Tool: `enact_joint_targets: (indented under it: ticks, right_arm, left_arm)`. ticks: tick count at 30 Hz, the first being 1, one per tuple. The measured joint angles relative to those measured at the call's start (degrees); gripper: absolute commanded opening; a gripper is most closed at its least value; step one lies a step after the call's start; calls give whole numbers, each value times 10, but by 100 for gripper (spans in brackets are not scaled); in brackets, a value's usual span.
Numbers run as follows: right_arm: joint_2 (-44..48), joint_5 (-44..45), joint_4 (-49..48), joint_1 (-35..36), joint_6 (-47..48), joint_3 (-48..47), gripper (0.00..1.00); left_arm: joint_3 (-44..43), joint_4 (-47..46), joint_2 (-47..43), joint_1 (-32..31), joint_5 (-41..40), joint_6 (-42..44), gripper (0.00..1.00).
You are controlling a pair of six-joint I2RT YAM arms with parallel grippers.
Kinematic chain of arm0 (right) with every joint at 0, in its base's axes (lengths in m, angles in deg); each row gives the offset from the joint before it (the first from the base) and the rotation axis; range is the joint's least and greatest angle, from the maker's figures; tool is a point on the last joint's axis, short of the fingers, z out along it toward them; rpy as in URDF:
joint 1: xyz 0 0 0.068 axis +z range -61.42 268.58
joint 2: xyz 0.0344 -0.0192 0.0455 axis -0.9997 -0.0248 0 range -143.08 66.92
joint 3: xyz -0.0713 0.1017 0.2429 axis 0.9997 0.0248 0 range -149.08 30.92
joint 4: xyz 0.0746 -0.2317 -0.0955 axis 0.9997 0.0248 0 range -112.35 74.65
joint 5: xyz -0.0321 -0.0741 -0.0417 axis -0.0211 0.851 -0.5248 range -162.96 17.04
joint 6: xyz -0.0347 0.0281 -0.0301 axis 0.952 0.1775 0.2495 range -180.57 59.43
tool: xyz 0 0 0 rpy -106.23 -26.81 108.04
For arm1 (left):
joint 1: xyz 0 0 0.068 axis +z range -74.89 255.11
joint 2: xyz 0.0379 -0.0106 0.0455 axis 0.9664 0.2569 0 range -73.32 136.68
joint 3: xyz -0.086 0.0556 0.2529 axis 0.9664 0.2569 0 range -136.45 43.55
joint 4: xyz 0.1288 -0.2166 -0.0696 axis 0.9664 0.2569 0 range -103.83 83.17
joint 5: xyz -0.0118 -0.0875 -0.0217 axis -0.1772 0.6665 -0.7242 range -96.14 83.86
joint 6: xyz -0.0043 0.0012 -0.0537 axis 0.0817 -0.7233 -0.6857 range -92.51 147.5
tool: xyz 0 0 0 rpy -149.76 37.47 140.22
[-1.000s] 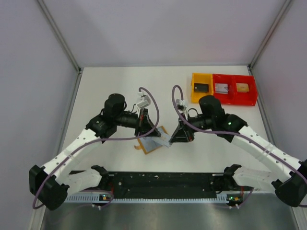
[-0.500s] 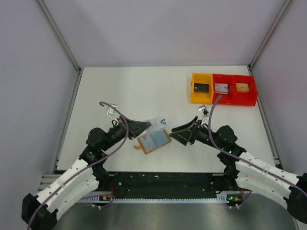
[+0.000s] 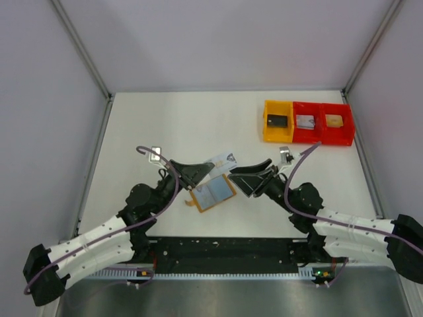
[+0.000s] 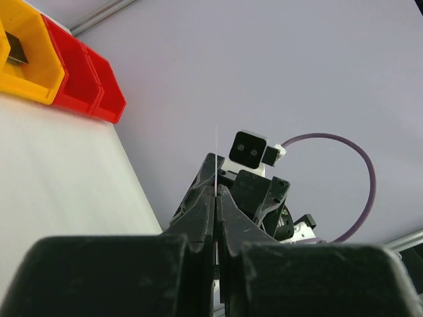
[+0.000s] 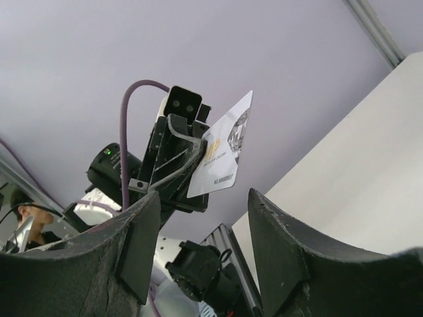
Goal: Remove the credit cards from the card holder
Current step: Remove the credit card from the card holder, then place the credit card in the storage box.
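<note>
White counter with pale walls all round, nothing fancy, and for us it all comes down to one card. Our left jaws are pinched tight on its near end and hold it up off the counter. It sticks out past the tips, long axis running away from the left arm toward the far right. From the left wrist we only get it edge-on, a thin pale line rising out of the closed jaws. Our right jaws are spread wide with nothing in them, pointing at the card from the other side, close but not touching. From the right wrist the printed face is turned pretty much straight at us, tilted, sitting up above the gap. So we reckon the right arm would meet it flat-on and need a wrist turn before it could pinch the faces. The wallet lies open on the counter, grey-blue inside up, just under and between both sets of jaws, with neither one touching it as far as we can see. Can't tell whether another card is tucked in there. The yellow and red trays sit well apart at the far right.
</note>
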Motion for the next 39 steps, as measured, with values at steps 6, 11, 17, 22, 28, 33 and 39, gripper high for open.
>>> enact_joint_targets:
  ticks: [6, 11, 17, 22, 28, 33, 39]
  right_arm:
    - [-21, 30, -19, 6, 0, -9, 48]
    - [-35, 39, -21, 7, -1, -24, 42]
    - [-43, 52, -14, 10, -6, -33, 12]
    - [-45, 67, -10, 13, -15, -35, 0]
    - [-30, 97, 46, -1, -19, -35, 0]
    - [-7, 95, 119, -86, -47, -35, 0]
    - [38, 71, 255, -226, -58, -39, 0]
  left_arm:
    - [0, -30, 40, -27, -44, -20, 0]
    - [0, -56, 58, -44, -67, -30, 0]
    - [2, -80, 65, -54, -86, -29, 0]
    - [11, -92, 68, -55, -95, -25, 28]
    - [33, -84, 39, -55, -137, -1, 68]
    - [36, 3, -37, -37, -170, 54, 79]
    - [-43, 209, -102, 59, -141, 142, 93]
